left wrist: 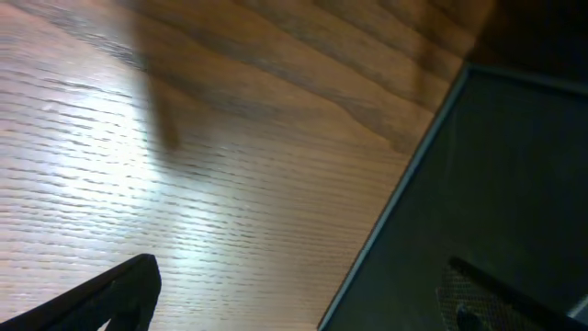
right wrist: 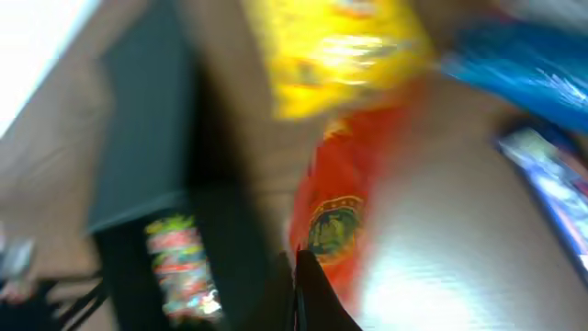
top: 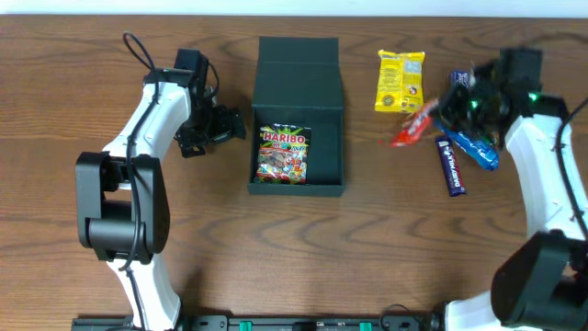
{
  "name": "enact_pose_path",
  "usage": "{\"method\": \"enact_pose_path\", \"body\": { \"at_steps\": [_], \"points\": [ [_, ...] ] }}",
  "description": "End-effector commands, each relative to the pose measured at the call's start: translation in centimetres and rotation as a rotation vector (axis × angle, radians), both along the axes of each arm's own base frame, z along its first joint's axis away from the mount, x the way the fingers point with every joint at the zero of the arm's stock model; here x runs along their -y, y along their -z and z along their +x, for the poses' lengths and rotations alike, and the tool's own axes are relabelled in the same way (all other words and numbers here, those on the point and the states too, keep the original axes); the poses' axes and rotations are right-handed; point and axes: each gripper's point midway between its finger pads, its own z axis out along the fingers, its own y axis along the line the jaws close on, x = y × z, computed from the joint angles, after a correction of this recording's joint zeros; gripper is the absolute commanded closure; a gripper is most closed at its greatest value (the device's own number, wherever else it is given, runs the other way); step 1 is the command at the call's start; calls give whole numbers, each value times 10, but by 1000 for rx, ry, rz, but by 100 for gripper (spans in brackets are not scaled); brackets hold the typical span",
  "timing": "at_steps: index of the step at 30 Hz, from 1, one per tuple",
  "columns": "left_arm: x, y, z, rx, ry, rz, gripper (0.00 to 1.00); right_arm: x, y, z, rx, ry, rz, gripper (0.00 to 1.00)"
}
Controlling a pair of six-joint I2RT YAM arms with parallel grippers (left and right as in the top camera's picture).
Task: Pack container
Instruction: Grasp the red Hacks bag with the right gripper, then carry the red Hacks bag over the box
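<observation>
The dark teal container [top: 299, 188] stands open at mid-table with its lid flap [top: 299, 55] folded back. A Haribo packet [top: 283, 154] lies inside. My left gripper [top: 216, 129] is open and empty just left of the box; in the left wrist view its fingers [left wrist: 303, 303] straddle the box's left wall [left wrist: 514, 184]. My right gripper [top: 447, 108] is shut on a red snack packet [top: 413, 125] and holds it right of the box. The right wrist view is blurred and shows the shut jaws [right wrist: 305, 276] on the red packet [right wrist: 344, 193], with the container [right wrist: 147, 129] to the left.
A yellow packet [top: 401, 80] lies right of the box's lid. A light blue packet [top: 473, 147] and a dark blue bar [top: 450, 165] lie near my right gripper. The table's far edge runs along the top of the overhead view.
</observation>
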Motion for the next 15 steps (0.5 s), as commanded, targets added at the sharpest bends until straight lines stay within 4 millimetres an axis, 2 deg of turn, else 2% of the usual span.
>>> {"method": "enact_pose_path", "body": {
  "at_steps": [1,4,6,8,12,15],
  "points": [
    [-8,-6,7,18,-6,3,2,-51,-72,10,225,-253,14,98],
    [-12,-10,11,32,0,4,2,-88,-115,5,350,-423,23,99],
    [-13,-13,13,43,10,4,2,-112,-137,-5,422,-547,37,99],
    [-14,-17,17,58,16,5,2,-135,-150,-21,482,-691,55,99],
    [-23,-26,25,90,34,17,2,-172,-145,-48,513,-893,43,99],
    [-40,-39,31,111,41,68,2,-203,-133,-64,535,-1046,28,99]
  ]
}}
